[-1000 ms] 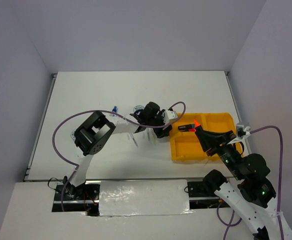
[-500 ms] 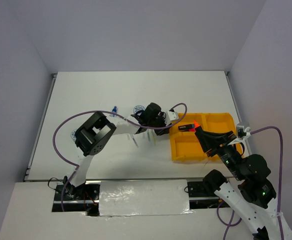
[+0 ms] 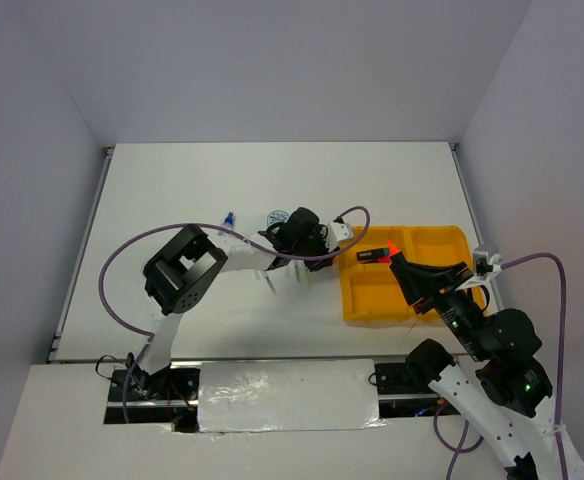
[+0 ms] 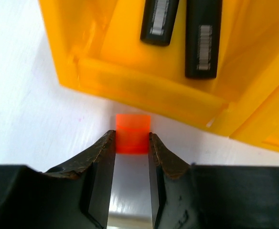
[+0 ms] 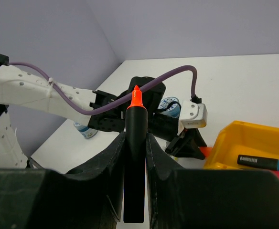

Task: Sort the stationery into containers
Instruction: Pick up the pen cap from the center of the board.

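Tray wall [image 4: 144, 93] just beyond orange cube [image 4: 132, 134]

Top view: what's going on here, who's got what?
Stationery is being sorted into an orange-yellow tray. The left tool is shut on a small orange cube, just outside the tray's outer wall. The right tool grips an orange-capped black highlighter over the tray. Two black highlighters lie in one compartment.
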